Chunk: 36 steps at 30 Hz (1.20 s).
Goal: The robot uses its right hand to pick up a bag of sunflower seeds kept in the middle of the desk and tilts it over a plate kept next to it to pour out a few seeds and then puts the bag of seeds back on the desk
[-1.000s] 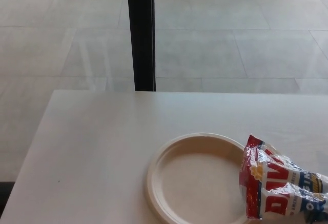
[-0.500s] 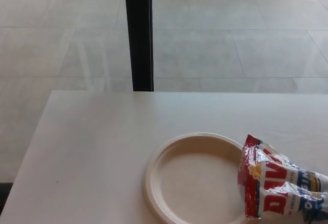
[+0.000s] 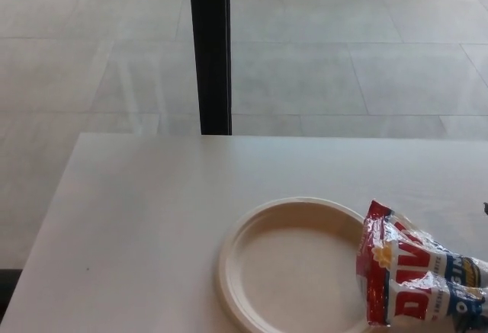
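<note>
Just bag (image 3: 415, 280) overlapping plate (image 3: 293, 268)

The bag of sunflower seeds (image 3: 415, 276) is cut off by the right and bottom edges, so its lower end does not show. Its printed lettering is only partly readable. The bag hides the right rim of the plate (image 3: 263, 222), and the bottom edge cuts the plate's near rim. A small dark thing (image 3: 485, 208) at the right edge is a fingertip of the right hand.

Left arm and hand: out of frame | Right arm and hand: only a fingertip shows at the right edge | No other part of the robot's body shows
</note>
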{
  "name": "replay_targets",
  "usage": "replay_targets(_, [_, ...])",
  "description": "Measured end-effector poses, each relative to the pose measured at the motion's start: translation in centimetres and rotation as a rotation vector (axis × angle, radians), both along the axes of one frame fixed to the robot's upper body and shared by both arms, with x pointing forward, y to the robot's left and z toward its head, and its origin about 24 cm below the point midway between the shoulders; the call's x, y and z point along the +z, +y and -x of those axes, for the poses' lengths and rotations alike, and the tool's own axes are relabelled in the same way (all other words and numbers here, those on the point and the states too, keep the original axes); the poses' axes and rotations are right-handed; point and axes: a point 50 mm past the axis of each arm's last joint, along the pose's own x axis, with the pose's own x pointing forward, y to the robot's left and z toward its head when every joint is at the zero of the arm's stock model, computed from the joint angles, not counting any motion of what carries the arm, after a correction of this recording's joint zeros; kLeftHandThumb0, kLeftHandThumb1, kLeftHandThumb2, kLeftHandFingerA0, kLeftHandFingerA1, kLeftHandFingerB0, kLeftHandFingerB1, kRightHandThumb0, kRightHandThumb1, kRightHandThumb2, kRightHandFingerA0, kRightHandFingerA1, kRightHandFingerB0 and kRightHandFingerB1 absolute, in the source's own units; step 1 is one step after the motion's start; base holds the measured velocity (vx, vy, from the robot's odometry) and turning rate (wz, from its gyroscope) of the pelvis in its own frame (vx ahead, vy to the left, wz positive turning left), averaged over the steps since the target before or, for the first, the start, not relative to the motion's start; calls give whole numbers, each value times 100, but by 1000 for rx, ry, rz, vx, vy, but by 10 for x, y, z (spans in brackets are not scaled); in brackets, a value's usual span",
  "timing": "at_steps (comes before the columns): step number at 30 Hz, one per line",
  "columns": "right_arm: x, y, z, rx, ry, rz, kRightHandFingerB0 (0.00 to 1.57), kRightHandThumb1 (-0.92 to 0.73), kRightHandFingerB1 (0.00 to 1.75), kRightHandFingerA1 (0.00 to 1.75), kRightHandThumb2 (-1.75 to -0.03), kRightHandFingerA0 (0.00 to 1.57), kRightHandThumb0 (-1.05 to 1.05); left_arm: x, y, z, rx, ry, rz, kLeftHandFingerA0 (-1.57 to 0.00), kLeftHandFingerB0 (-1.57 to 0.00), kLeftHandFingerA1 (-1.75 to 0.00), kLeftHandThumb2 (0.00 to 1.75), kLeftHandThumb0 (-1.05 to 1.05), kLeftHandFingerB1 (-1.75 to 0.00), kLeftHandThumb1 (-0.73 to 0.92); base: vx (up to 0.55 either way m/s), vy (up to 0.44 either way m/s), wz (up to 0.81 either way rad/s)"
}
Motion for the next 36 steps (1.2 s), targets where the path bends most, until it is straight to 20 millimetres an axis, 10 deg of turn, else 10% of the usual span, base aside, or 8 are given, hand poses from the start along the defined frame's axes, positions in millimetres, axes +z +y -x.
replay_targets(9, [-20,20,11,93,77,39,0,-51,6,0,-85,0,-88,2,2,-2,-12,6,-7,-19,-10,-61,119,-34,-57,66,0,0,0])
replay_targets(13, [-24,22,11,105,94,60,0,-51,5,0,-85,0,-89,2,3,-2,-18,9,-9,-25,-7,-66,72,-58,-47,82,0,0,0])
replay_targets(14, [-25,22,11,106,97,65,0,-50,5,0,-84,0,-88,2,2,-2,-18,10,-9,-19,0,-62,107,-57,-50,58,0,0,0])
replay_targets(18, [-24,18,3,83,101,83,0,-50,5,0,-83,0,-87,2,2,-2,-27,17,-14,-22,-4,-63,72,-60,-45,79,0,0,0])
replay_targets(19, [-23,17,1,79,100,87,0,-51,3,0,-84,0,-88,2,2,-3,-29,18,-14,-18,-9,-60,119,-35,-55,64,0,0,0])
replay_targets(31, [-10,15,-20,33,41,93,1,-45,9,0,-76,0,-79,1,2,-1,-30,28,-21,-20,0,-62,109,-59,-50,60,0,0,0])
replay_targets(32, [-11,16,-20,32,36,88,2,-44,10,0,-76,0,-77,1,2,-1,-32,30,-21,-25,-6,-66,74,-59,-47,82,0,0,0])
replay_targets(36, [-15,20,-18,29,33,71,1,-45,11,0,-77,0,-79,2,2,-1,-38,25,-26,-30,-6,-68,95,-63,-50,74,0,0,0])
